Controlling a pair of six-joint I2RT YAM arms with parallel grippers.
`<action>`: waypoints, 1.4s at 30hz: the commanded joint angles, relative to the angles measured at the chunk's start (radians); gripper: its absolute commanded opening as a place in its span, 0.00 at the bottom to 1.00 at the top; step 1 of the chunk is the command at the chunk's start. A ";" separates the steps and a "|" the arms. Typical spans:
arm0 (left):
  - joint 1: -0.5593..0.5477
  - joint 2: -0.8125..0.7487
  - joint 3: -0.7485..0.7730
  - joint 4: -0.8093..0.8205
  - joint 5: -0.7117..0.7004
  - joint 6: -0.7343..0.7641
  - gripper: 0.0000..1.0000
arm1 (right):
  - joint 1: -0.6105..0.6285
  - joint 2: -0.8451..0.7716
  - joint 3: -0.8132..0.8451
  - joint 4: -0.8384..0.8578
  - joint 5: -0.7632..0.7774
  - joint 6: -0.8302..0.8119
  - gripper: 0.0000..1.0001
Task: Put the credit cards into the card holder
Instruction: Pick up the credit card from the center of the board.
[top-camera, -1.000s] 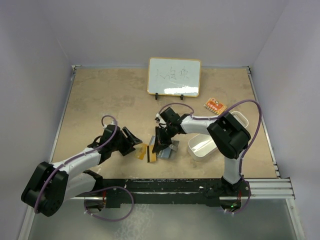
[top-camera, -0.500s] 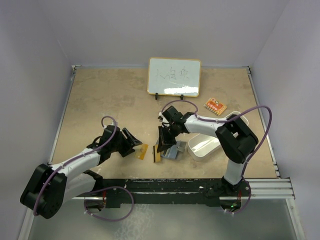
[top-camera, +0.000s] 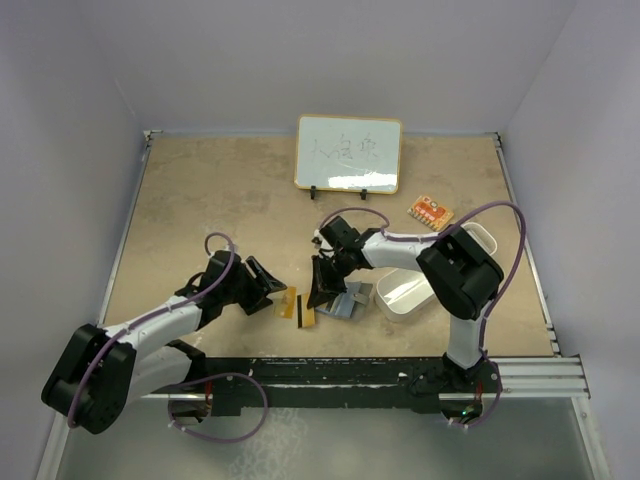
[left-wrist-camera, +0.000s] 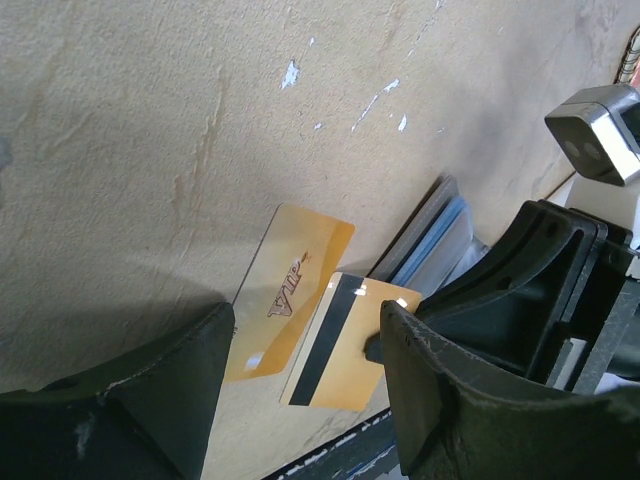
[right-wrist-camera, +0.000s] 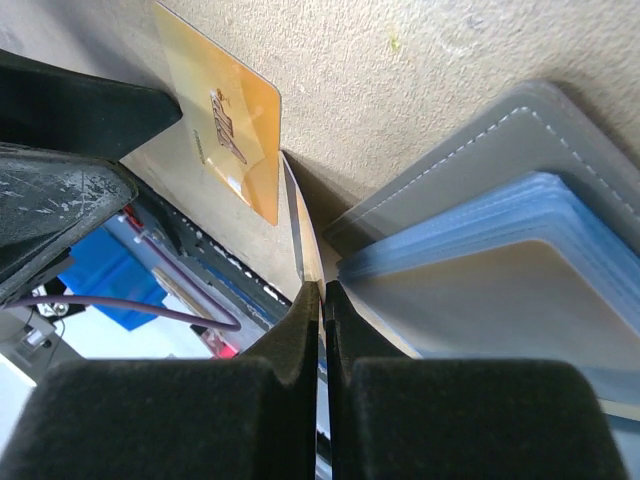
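Hardly any room is showing between the left gripper (top-camera: 268, 287), whose fingers are standing apart, and the right gripper (top-camera: 320, 292). A flat gold card (left-wrist-camera: 285, 300) is lying there on the table (top-camera: 200, 200), and a striped gold card (left-wrist-camera: 345, 342) is hanging tilted in the right gripper's pinch just beside it. The grey wallet (top-camera: 348, 300) and white tray (top-camera: 390, 305) are closing off the right side, with the right arm reaching over the tray. The bare stretch leftward and up toward the whiteboard (top-camera: 348, 153) is lying open.
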 joint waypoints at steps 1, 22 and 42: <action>-0.013 0.030 -0.057 -0.118 -0.039 0.018 0.60 | 0.003 0.013 0.004 -0.029 0.020 0.012 0.00; -0.015 0.090 -0.051 -0.079 -0.052 0.074 0.60 | -0.002 0.063 0.002 0.188 -0.168 -0.050 0.00; -0.018 0.170 -0.025 -0.075 -0.065 0.160 0.61 | -0.051 0.110 0.019 0.120 -0.190 -0.292 0.00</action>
